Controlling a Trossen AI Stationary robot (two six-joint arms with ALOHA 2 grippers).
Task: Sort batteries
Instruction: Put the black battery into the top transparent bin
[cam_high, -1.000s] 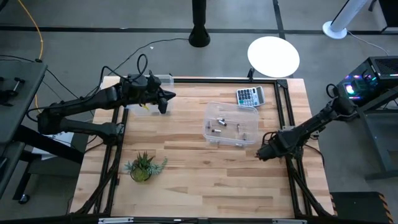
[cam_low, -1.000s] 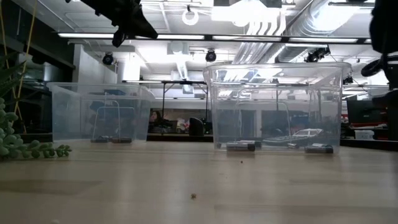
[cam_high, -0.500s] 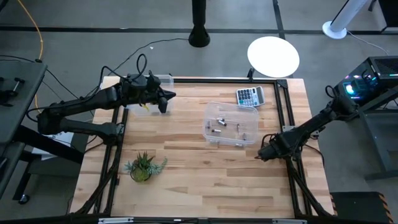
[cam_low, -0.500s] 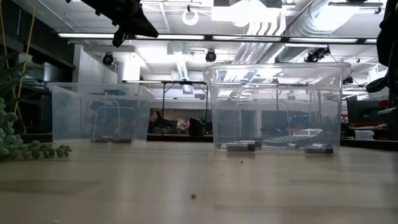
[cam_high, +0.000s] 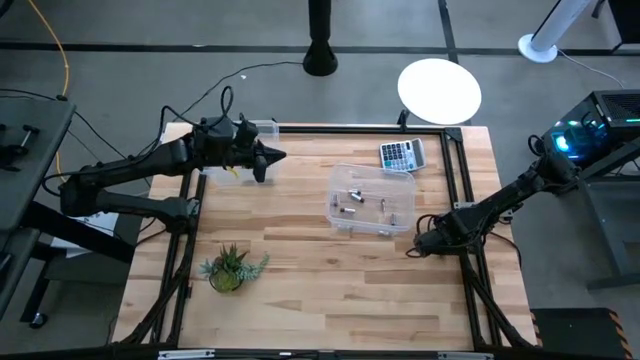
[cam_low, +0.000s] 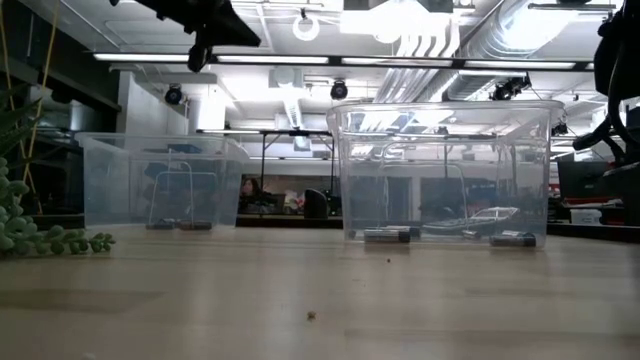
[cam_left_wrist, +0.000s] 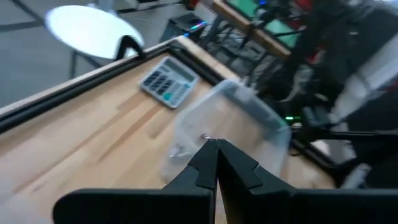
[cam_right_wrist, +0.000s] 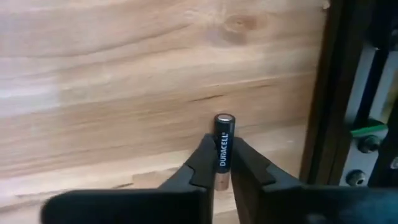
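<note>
A dark Duracell battery (cam_right_wrist: 222, 149) sits between the fingers of my right gripper (cam_high: 412, 248), over the bare wood near the table's right edge, just near of the right clear bin (cam_high: 372, 200). Several batteries (cam_high: 352, 207) lie on that bin's floor. Two more batteries (cam_low: 180, 225) lie in the left clear bin (cam_low: 160, 180) at the far left. My left gripper (cam_high: 275, 155) hangs shut and empty above the left bin, pointing toward the right bin (cam_left_wrist: 236, 118). My right gripper pinches the battery's dark body (cam_right_wrist: 222, 163) between its two fingers. The battery lies along the fingers, its silvery end (cam_right_wrist: 224, 118) sticking out past the fingertips. The fingers come from the table's right side. Whether the battery rests on the wood, I cannot tell.
A grey calculator (cam_high: 402, 154) lies at the far right corner. A small potted plant (cam_high: 232, 268) stands near the left front. Black frame rails (cam_high: 455, 170) run along the table's sides. Bare wood lies between the bins and across the front half.
My right gripper has shifted a little toward the table's near left, beside the right bin. My left gripper has nudged slightly toward the right above the left bin.
</note>
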